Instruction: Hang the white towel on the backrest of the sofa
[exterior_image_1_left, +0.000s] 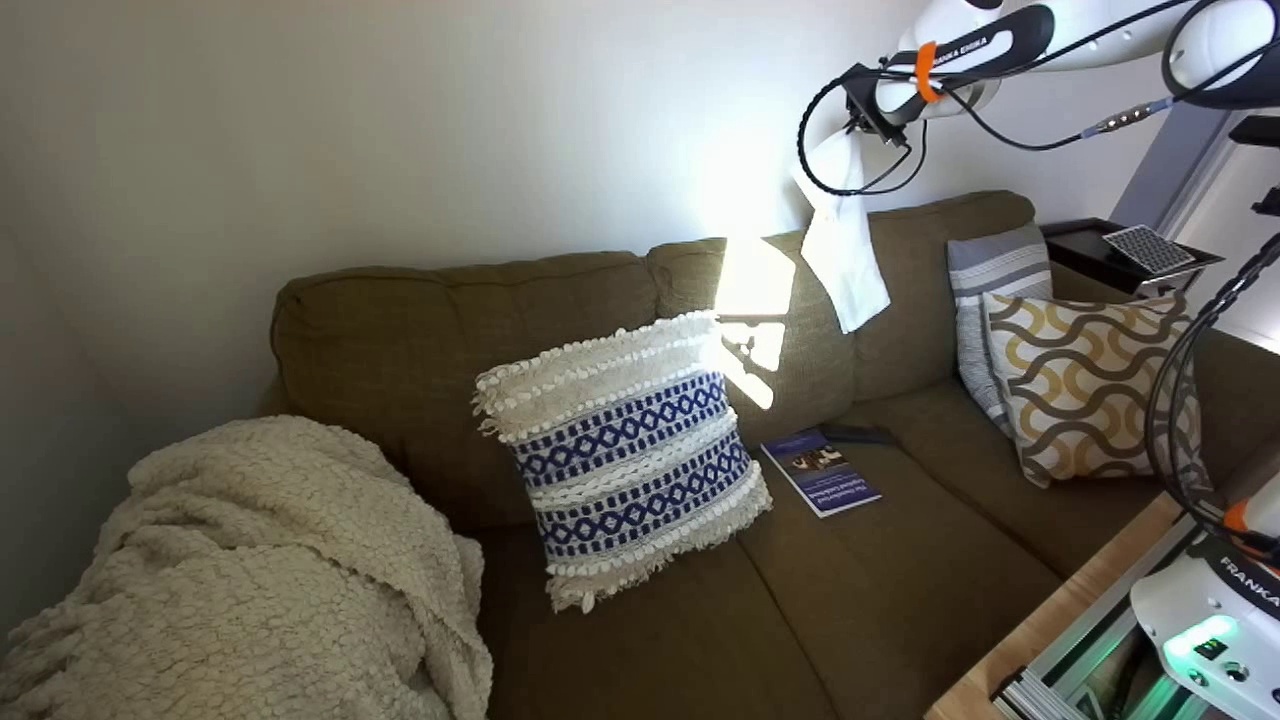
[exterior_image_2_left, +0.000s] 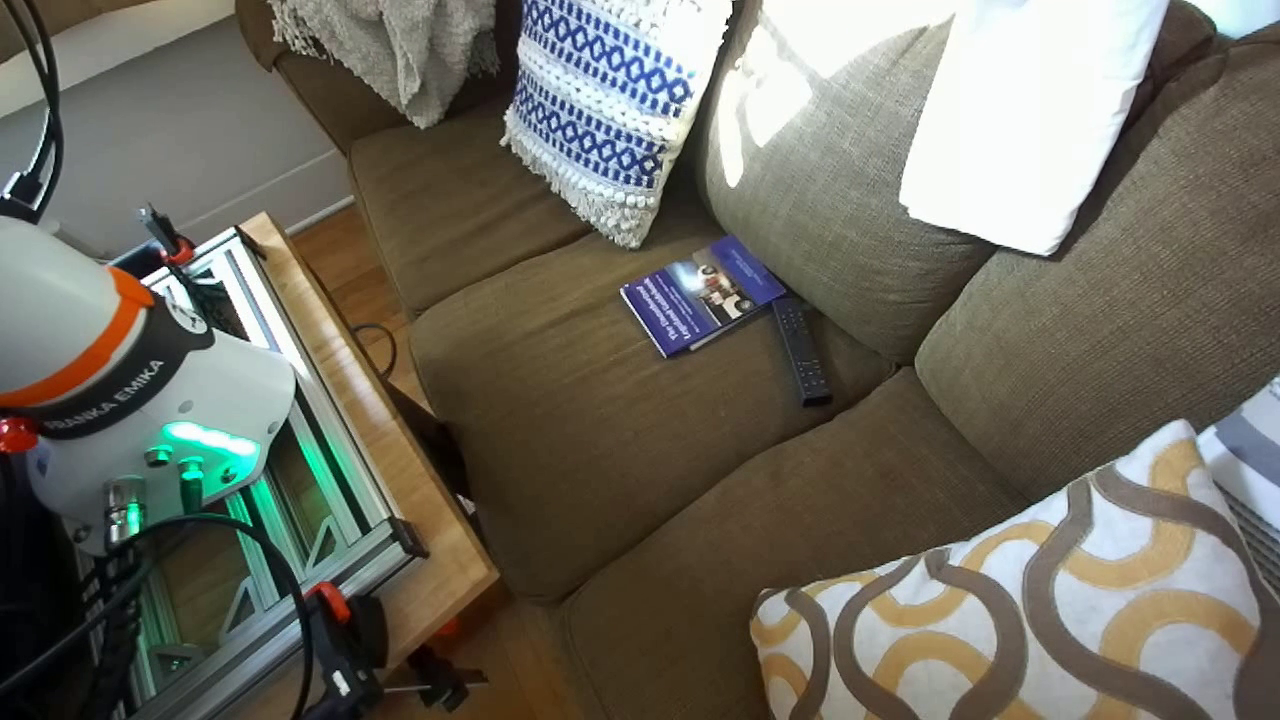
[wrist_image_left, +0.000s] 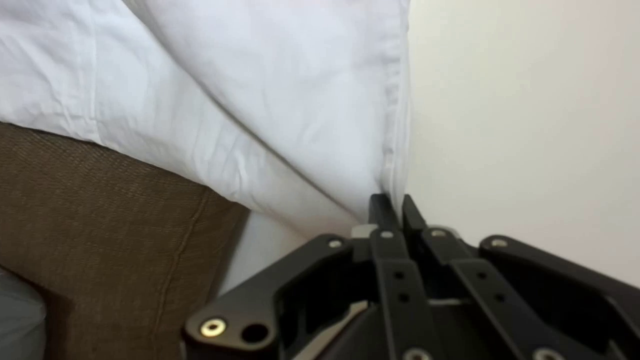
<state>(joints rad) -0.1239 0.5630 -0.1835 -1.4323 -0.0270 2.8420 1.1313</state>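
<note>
white towel (exterior_image_1_left: 850, 275), edge pinched in end effector (wrist_image_left: 393, 204) clear above the backrest (exterior_image_1_left: 600, 295), hangs past its rim.

Glare bleaches part of the backrest (exterior_image_1_left: 690, 278) white in both exterior views.

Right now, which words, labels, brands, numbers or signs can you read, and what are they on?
"FRANKA EMIKA" on the robot base.
"ANKA EMIKA" on the robot arm; the letters before it are unclear beside the orange band.
Purple book: cover print too blurred to read with certainty.
Remote control: button markings too small to read.
No numbers are legible.
</note>
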